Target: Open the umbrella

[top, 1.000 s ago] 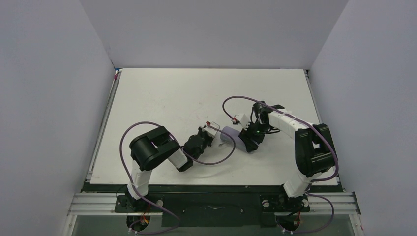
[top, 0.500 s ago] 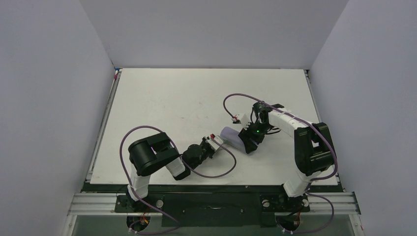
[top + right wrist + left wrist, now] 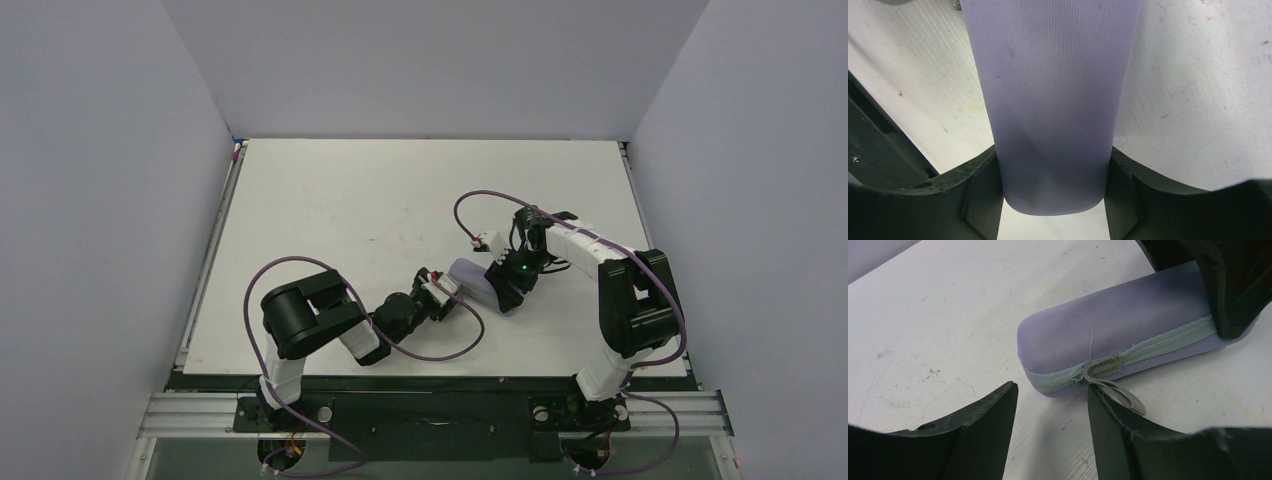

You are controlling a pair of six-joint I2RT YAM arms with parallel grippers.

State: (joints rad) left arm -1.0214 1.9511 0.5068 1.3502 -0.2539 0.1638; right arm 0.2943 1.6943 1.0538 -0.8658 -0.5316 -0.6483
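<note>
Between R fingers (image 3: 973, 187): zipped case (image 3: 1053, 100)

White table (image 3: 330, 200) (faintly scuffed) boxed in by plain pale grey walls (image 3: 430, 60), evenly lit

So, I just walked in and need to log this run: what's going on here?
The right gripper is clamped across one end of a lavender zip case lying on the table. The left gripper sits at the case's other end, jaws open, with the grey zipper pull lying loose at their tips, not pinched. The case looks closed, and no umbrella is in view.
</note>
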